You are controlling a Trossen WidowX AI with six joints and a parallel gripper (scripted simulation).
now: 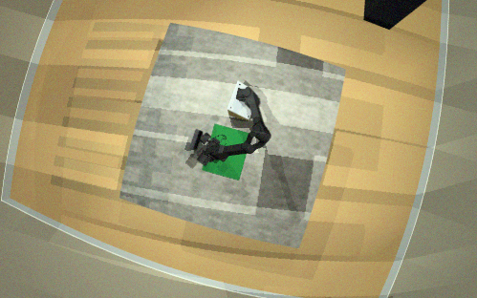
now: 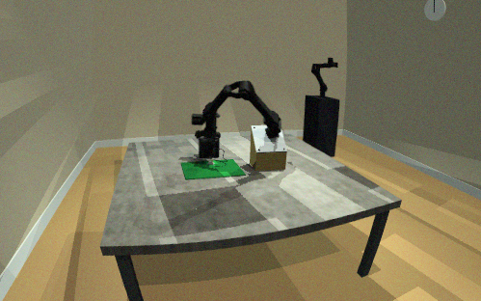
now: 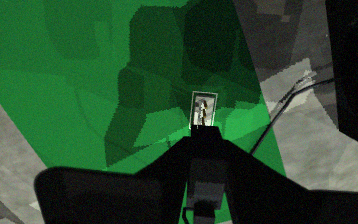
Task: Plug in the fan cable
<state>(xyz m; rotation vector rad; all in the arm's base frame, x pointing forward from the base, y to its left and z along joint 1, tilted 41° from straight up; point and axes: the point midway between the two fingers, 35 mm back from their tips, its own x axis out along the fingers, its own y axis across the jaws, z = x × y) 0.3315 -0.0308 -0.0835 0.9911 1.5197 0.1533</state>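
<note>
Item: gripper (image 3: 205, 131). Clenched on the fan's plug (image 3: 204, 176), a grey block pinched between the dark fingers, nose pointed down at the board (image 3: 81, 90). Poised low over the board's far-left part, as read from the exterior view.

Item: four-pin fan header (image 3: 203, 110). Small pale-framed rectangle standing on the green board, just ahead of the plug's tip in the wrist view. Plug judged not yet seated; contact between plug and header could not be told, and the gap is possibly only apparent from this angle.

Item: cable (image 3: 281, 107). Thin dark line trailing off the board's right edge onto the grey table (image 2: 262, 203).

Item: wooden mount block (image 2: 268, 149). Arm's base on its slanted pale top, just beside the board.

Risks noted:
- Plug offset or tilted against the header at descent; pins missed, housing jammed on the rim, board shoved sideways.
- Push stopped short; plug left half-seated.
- Cable drawn taut or snagged under the gripper; plug twisted in the grasp.
- Fingers parted without lifting away; contact with plug or board at finish.

Views compared:
- Wrist: only view showing header, plug and their alignment; no sense of height.
- Exterior: arm's arch and gripper's lowness over the board; header too small to find.
- Top: board's placement on the table beside the block; plug hidden under the wrist.
</note>
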